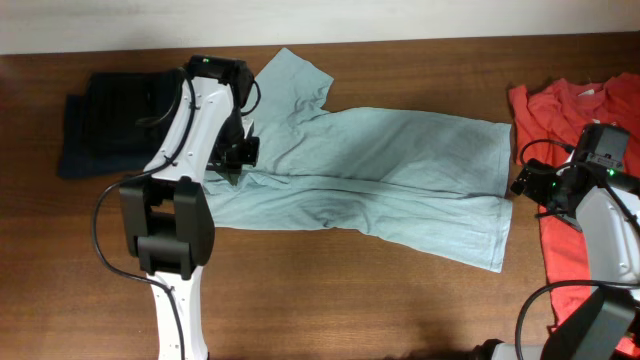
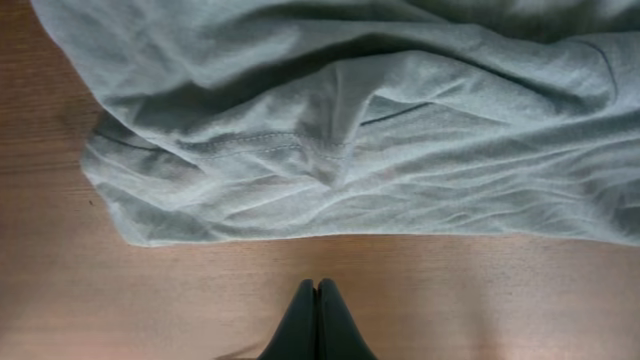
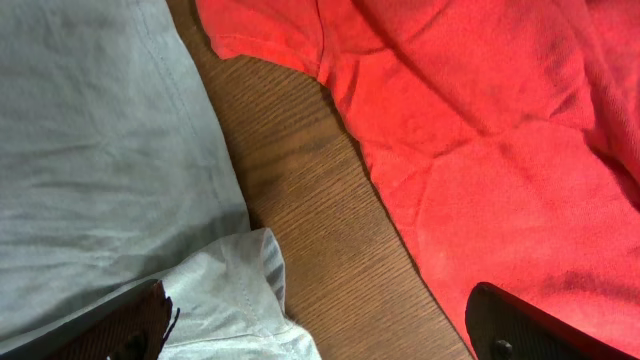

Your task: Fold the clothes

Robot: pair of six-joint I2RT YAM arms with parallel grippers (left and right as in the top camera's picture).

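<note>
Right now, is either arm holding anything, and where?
Nothing. The left fingers are shut empty above the grey shirt; the right fingers are open.

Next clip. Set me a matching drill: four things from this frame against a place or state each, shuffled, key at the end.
Things:
1 grey-blue T-shirt
2 red-orange T-shirt
3 dark navy pile
4 left pincer

Place or state:
a shut, nothing between its fingers
b spread out in the middle
c far right
d far left

Pairs: 1-b, 2-c, 3-d, 4-a

A spread T-shirt [image 1: 400, 165] lies between a folded pile [image 1: 105, 120], left, and another T-shirt [image 1: 545, 105], right
</note>
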